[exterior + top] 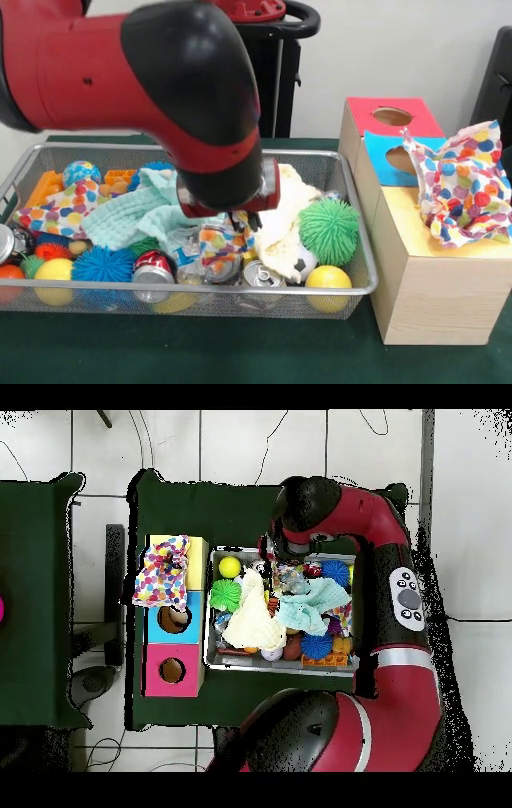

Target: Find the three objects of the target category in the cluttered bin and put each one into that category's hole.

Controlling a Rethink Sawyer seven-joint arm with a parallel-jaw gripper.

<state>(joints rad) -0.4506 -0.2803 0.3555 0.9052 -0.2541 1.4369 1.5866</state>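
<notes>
The wire-mesh bin (352, 286) is full of clutter. My gripper (242, 224) reaches down into its middle, right above a crumpled polka-dot cloth (218, 241); the arm hides how the gripper stands. A second polka-dot cloth (58, 210) lies at the bin's left end. A third (464, 186) is draped over the yellow-topped box (408, 232) and covers its hole; it also shows in the overhead view (162, 572). In the overhead view the arm (330, 514) hides the gripper over the bin (212, 660).
A mint-green cloth (132, 214) and a cream cloth (290, 210) lie beside the gripper. A green spiky ball (330, 230), yellow balls (328, 278), cans (261, 276) and blue spiky balls (102, 264) fill the bin. The blue-topped box (382, 146) and the red-topped box (392, 116) stand behind the yellow one.
</notes>
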